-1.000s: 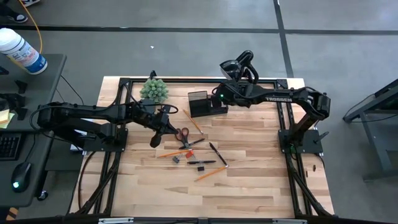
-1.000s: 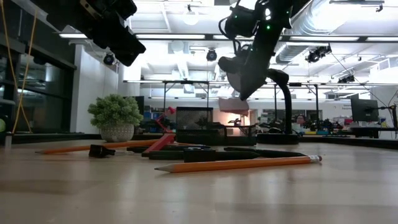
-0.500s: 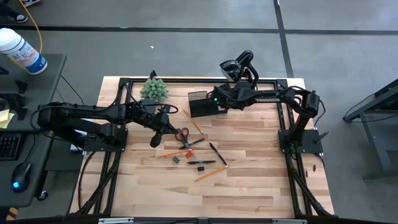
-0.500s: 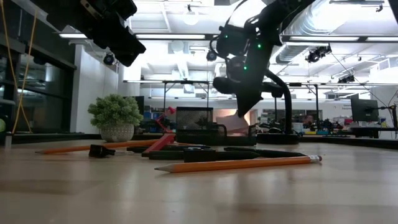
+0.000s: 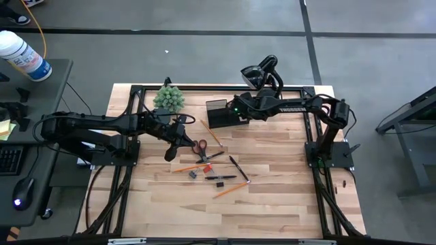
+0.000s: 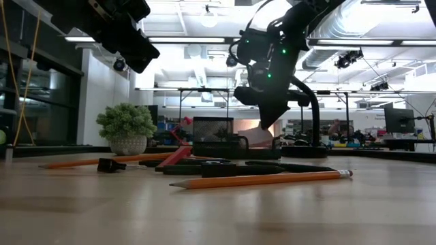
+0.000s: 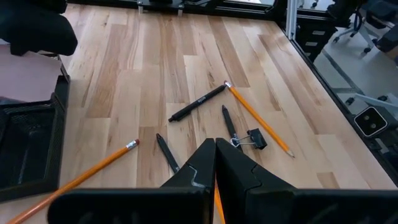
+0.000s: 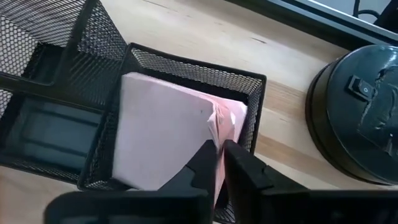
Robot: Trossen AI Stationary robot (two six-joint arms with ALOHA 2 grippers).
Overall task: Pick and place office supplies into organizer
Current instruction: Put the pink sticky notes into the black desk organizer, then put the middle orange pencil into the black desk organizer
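The pink square sticky-note pad sits tilted in a compartment of the black wire-mesh organizer. Your right gripper pinches its edge, fingers barely parted; open fully, then lift straight out. Left gripper waits closed, empty.

Black mesh organizer at 12 o'clock: right gripper blocks access from above. Spiky green plant crowds 11 o'clock. Pencils, pens and red-handled scissors clutter centre. Bare wooden table from 4 to 8 o'clock.
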